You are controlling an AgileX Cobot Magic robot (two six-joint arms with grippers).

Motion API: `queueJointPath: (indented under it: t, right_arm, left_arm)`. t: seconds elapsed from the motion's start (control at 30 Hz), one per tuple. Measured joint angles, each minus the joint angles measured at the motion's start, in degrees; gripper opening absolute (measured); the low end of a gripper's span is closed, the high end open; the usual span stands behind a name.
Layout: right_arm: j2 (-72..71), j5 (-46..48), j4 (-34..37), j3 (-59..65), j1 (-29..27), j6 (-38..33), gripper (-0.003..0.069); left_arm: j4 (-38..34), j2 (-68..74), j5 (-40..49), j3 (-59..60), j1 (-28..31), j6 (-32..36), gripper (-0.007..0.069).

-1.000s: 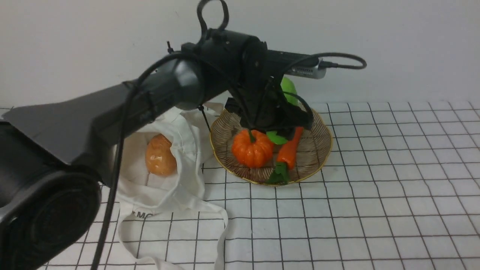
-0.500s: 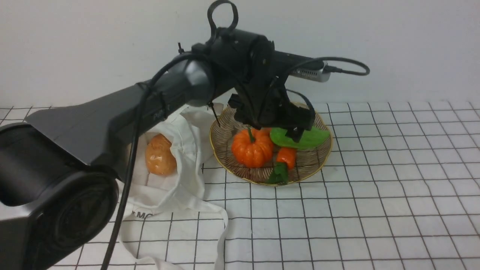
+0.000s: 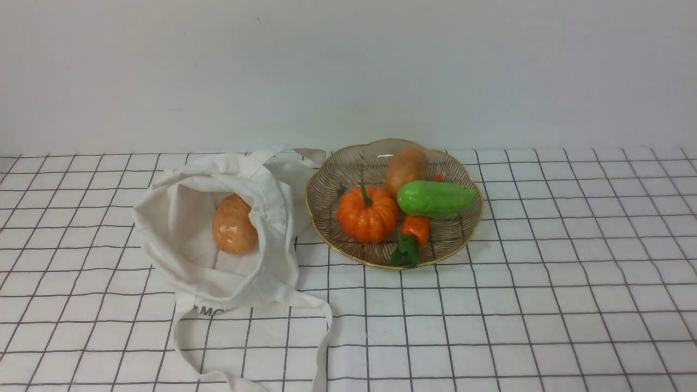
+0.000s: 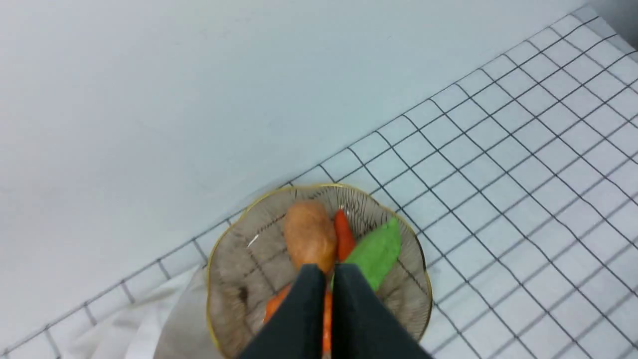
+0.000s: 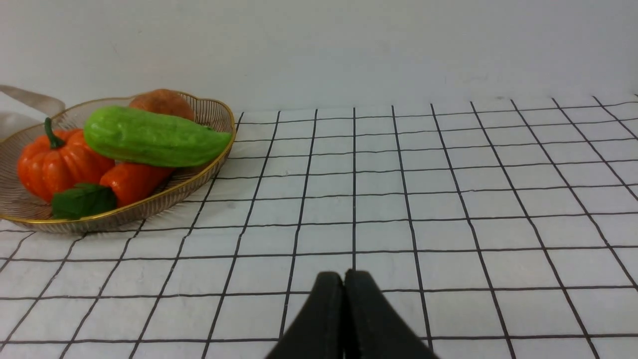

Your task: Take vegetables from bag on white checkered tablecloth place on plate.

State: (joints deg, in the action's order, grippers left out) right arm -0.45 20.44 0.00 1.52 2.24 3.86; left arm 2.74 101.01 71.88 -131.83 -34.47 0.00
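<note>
- Cucumber: lies on the plate, right of the pumpkin, on top of the carrot.
- Potato: sits inside the open bag, left of the plate, on the white checkered tablecloth.
- Left gripper: hangs above the plate, fingers together, empty.
- Right gripper: fingers together, empty, over the tablecloth, right of the plate.

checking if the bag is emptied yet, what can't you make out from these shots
- Front view: folded cloth of the bag hides whatever may lie under the potato.
- Front view: the lettering is mostly tucked under a fold, so it is unreadable.
- Front view: the cucumber covers the middle of the carrot.
- Left wrist view: the shut left hand hides most of the pumpkin.
</note>
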Motion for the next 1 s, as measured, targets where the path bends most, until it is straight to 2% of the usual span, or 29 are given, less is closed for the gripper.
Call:
queueJointPath:
  t: [0.23,0.33,0.5,0.63,0.73,0.87,1.0]
  right_arm:
    - [0.0,0.0,0.0,0.0,0.0,0.0,-0.0015]
    - [0.0,0.0,0.0,0.0,0.0,0.0,-0.0015]
    - [0.0,0.0,0.0,0.0,0.0,0.0,-0.0015]
    - [0.0,0.0,0.0,0.0,0.0,0.0,-0.0015]
    - [0.0,0.0,0.0,0.0,0.0,0.0,-0.0015]
    - [0.0,0.0,0.0,0.0,0.0,0.0,-0.0015]
    - [0.0,0.0,0.0,0.0,0.0,0.0,-0.0015]
  left_arm:
    - [1.9,-16.4,0.2,23.6,0.0,0.0,-0.0008]
    - [2.8,-28.9,-5.1,39.7,0.0,-1.0,-0.0008]
    - [2.8,-48.7,-22.0,65.9,0.0,-4.2,-0.0008]
    - [3.0,-61.5,-42.5,88.5,0.0,-9.9,-0.0008]
    - [3.1,-68.4,-57.9,101.5,0.0,-11.4,-0.0008]
    - [3.4,-73.5,-72.4,112.5,0.0,-11.6,-0.0008]
    - [3.5,-75.8,-79.0,120.7,0.0,-11.7,-0.0008]
